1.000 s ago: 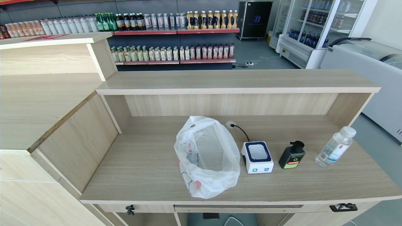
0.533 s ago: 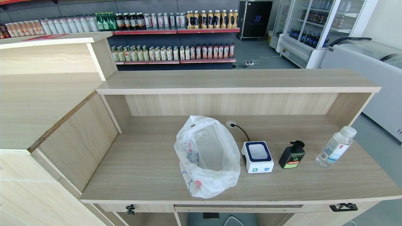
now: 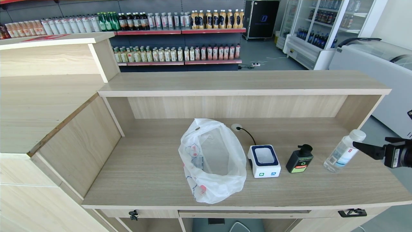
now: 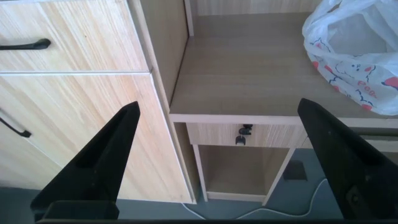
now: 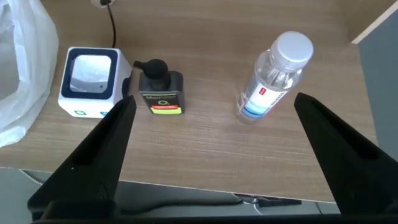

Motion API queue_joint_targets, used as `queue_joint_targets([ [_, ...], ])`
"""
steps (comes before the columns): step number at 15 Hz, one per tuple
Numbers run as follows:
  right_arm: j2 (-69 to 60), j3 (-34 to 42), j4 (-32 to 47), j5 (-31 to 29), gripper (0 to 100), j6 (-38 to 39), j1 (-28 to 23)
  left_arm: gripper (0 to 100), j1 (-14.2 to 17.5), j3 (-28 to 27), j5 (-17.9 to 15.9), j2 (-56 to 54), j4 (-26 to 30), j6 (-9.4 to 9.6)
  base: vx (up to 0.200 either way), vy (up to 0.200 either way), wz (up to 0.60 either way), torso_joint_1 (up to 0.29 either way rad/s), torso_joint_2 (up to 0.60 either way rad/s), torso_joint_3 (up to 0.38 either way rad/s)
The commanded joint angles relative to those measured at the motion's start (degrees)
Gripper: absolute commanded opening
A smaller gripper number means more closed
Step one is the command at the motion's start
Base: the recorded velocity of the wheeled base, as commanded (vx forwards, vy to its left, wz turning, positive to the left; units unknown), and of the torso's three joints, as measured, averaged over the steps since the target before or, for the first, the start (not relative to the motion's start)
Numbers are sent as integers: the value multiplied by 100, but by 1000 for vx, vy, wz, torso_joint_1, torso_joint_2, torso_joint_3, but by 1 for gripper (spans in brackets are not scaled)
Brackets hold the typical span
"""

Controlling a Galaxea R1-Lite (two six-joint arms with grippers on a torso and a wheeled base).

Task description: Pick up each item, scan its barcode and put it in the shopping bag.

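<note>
A white plastic shopping bag (image 3: 212,161) stands open on the wooden counter (image 3: 154,167), also seen in the left wrist view (image 4: 357,50). To its right sit a white barcode scanner (image 3: 263,161) (image 5: 90,78), a dark pump bottle (image 3: 299,159) (image 5: 161,93) and a clear water bottle (image 3: 344,150) (image 5: 270,78) with a white cap. My right gripper (image 3: 376,145) (image 5: 214,102) hangs open at the counter's right end, just right of the water bottle and holding nothing. My left gripper (image 4: 216,109) is open and high in front of the counter's left front corner.
A raised ledge (image 3: 241,83) and side walls enclose the counter's back and ends. The scanner's cable (image 3: 248,133) runs to a hole behind it. Drawers with black handles (image 4: 25,45) stand left of the counter. Shelves of drinks (image 3: 177,35) and fridges stand farther off.
My right gripper has come into the head view from the right edge, up beside the water bottle. The items on the counter have not moved.
</note>
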Motion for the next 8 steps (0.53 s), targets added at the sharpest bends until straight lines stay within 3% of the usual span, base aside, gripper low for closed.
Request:
queue_joint_targets([
  [1, 721, 18, -43, 104, 100, -199, -96, 100, 8, 0, 2, -2, 0, 2, 0, 0, 0, 0, 0, 0],
  [5, 967, 158, -43, 359, 100, -981, -324, 100, 8, 0, 2, -2, 0, 2, 0, 0, 0, 0, 0, 0],
  [8, 1081, 150, -52, 394, 100, -990, -386, 100, 8, 0, 2, -2, 0, 2, 0, 0, 0, 0, 0, 0],
])
